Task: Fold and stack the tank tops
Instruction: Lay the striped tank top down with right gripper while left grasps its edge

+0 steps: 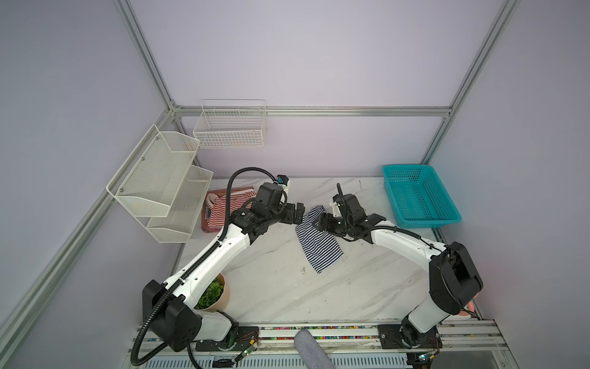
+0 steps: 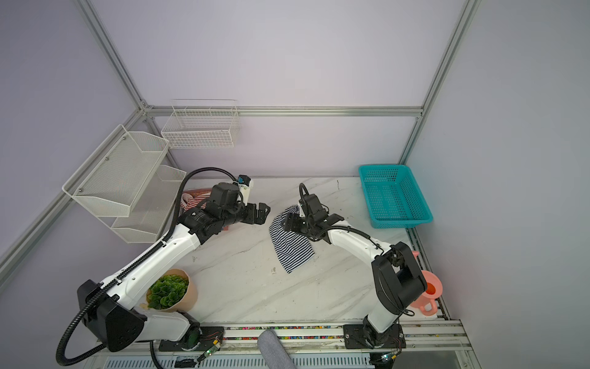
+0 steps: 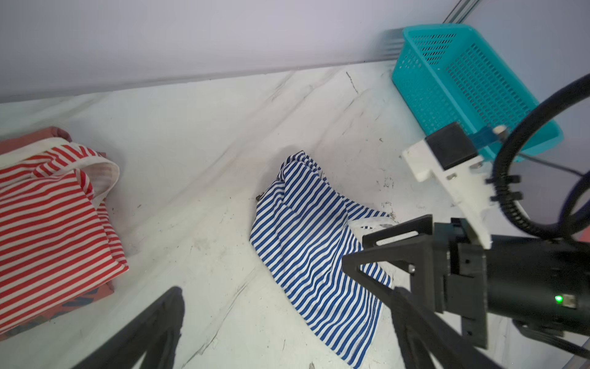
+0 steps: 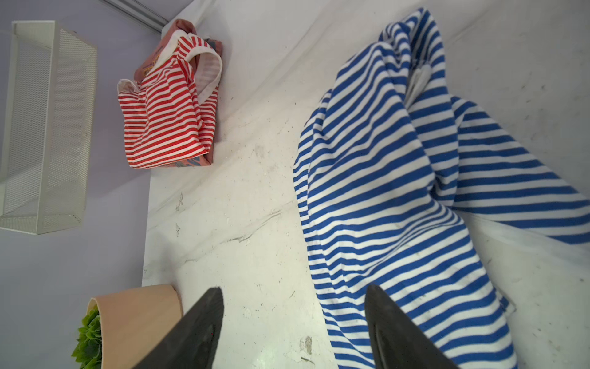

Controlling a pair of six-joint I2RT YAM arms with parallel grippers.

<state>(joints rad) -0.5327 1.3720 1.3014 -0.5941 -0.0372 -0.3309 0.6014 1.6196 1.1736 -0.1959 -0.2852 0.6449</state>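
Observation:
The navy-and-white striped tank top [image 1: 317, 244] [image 2: 290, 244] lies crumpled in a long strip near the middle of the marble table. It also shows in both wrist views [image 3: 316, 236] [image 4: 376, 191]. My right gripper [image 1: 314, 221] [image 2: 284, 223] [image 4: 293, 287] hangs open just above its far end, one finger over the cloth, nothing between the jaws. The red-and-white striped tank top [image 1: 220, 209] [image 2: 193, 202] [image 3: 48, 217] [image 4: 166, 121] lies folded at the back left. My left gripper [image 1: 299, 213] [image 2: 263, 212] [image 3: 287, 290] is open and empty, left of the navy top.
A rust-red garment [image 4: 188, 25] lies under the red-striped top. A teal basket [image 1: 427, 220] stands at the back right. White mesh shelves [image 1: 159, 182] and a wire basket [image 1: 230, 127] hang on the walls at left. A potted plant [image 2: 169, 292] sits front left, a pink cup [image 2: 431, 292] front right.

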